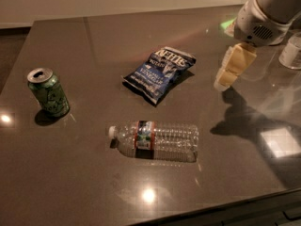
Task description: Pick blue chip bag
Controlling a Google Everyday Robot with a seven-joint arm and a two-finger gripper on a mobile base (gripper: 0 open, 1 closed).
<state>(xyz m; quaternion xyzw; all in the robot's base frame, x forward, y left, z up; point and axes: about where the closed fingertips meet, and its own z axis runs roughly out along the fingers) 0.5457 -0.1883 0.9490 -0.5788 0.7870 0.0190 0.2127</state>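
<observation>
The blue chip bag [159, 73] is lying flat near the middle of the surface [84, 192], a green can [48, 92] standing well to its left, a clear bottle [157, 141] lying in front; the gripper [223, 81] is hovering right of the bag, apart from it, and its jaws are spread

The blue chip bag [160, 73] lies flat near the middle of the dark worktop [94, 41]. The gripper [225, 80] hangs to the bag's right, near it but apart, angled down. A green can [48, 92] stands upright at the left. A clear water bottle [155, 141] lies on its side in front of the bag, cap leftward. At the right edge is what may be a clear container [292, 51].
</observation>
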